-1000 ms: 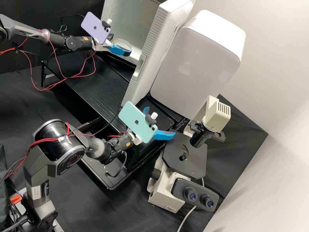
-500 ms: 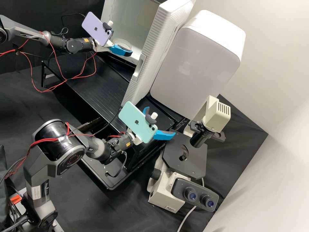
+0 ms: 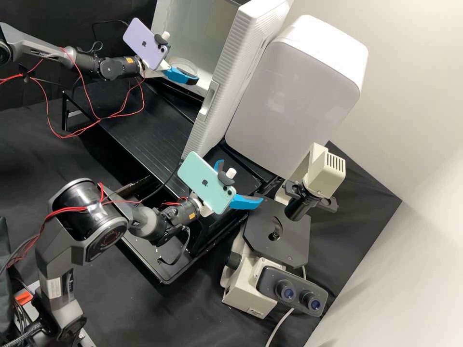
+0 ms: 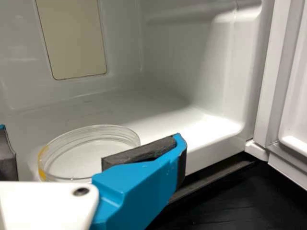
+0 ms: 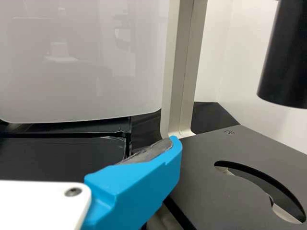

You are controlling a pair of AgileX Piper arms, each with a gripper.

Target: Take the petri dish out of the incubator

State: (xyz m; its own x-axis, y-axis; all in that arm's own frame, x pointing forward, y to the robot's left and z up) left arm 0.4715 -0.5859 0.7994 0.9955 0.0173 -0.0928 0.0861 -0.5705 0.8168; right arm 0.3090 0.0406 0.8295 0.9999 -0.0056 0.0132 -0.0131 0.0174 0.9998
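A clear, shallow petri dish (image 4: 88,151) lies on the white floor of the incubator (image 3: 193,29), near its front edge. My left gripper (image 4: 88,139) is open at the incubator's mouth, with one blue finger (image 4: 144,177) on each side of the dish and a gap to the dish on one side. From the high view the same gripper (image 3: 182,72) sits at the chamber's lower lip, with the dish (image 3: 185,64) just behind it. My right gripper (image 3: 238,183) is open and holds nothing, low beside the open incubator door (image 3: 294,91), over the microscope stage (image 5: 240,177).
The thick white door (image 3: 231,72) swings out toward the bench front. A black ribbed tray (image 3: 144,130) lies under the incubator's mouth. A white microscope (image 3: 275,270) stands at the front right, its objective (image 5: 288,52) close to the right finger (image 5: 139,182). Red cables (image 3: 96,115) trail on the left.
The left gripper has edged slightly farther into the incubator around the dish. The right arm has kept still.
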